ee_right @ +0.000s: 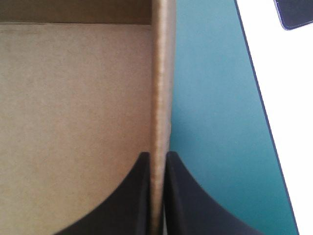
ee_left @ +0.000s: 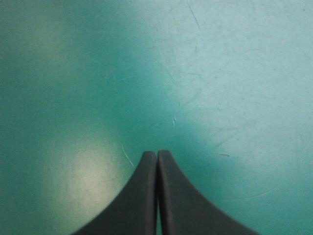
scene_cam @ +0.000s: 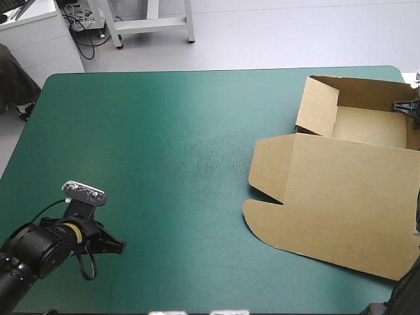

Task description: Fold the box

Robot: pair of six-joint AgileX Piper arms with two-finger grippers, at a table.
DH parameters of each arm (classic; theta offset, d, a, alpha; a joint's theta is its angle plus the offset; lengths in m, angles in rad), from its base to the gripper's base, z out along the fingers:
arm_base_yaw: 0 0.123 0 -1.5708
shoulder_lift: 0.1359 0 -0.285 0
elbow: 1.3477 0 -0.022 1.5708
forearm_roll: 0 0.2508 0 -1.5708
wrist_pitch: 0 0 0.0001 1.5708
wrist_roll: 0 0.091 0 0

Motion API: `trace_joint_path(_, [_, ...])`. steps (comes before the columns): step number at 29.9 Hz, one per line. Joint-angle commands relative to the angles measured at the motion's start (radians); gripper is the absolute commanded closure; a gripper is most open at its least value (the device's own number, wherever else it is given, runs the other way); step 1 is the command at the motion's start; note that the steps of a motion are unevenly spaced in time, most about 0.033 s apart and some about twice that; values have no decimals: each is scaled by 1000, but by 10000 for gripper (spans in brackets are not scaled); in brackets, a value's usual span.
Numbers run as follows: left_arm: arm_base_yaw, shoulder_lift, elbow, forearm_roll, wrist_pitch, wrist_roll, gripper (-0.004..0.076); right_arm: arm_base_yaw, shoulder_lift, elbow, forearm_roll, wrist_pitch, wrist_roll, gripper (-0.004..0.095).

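right claw (ee_right: pixel 157 156) pinches the box (ee_right: pixel 73 122) side wall (left claw (ee_left: pixel 157 153) pressed together, empty).

At the right of the high frame, brown box (scene_cam: pixel 341 203): plain matt board, paper-like and unprinted, with smooth flat faces. Along the top edge of its wall (ee_right: pixel 161 88), slightly rough and fibrous, with a dull sheen. Across the middle and left, teal-green cover (scene_cam: pixel 164 151): smooth, faintly glossy, with soft pale glare patches and fine hairline scratches close up. Left gripper (ee_left: pixel 157 153) and right gripper (ee_right: pixel 158 155): fingers matt black, smooth, like plastic or rubber, dull throughout.
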Motion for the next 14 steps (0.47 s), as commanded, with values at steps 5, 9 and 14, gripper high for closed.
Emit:
trace_joint_path(5, [-3, -9, -22, 17, -34, -11, 756, -7, -64, -29, 16, -21, -3, 400])
trace_joint_path(9, [-3, -9, -22, 17, -34, -11, 756, -7, -69, -31, 36, 8, 2, 241])
trace_joint_path(14, [-3, -9, -22, 15, -28, -11, 756, -7, -86, -49, 87, 47, -3, 338])
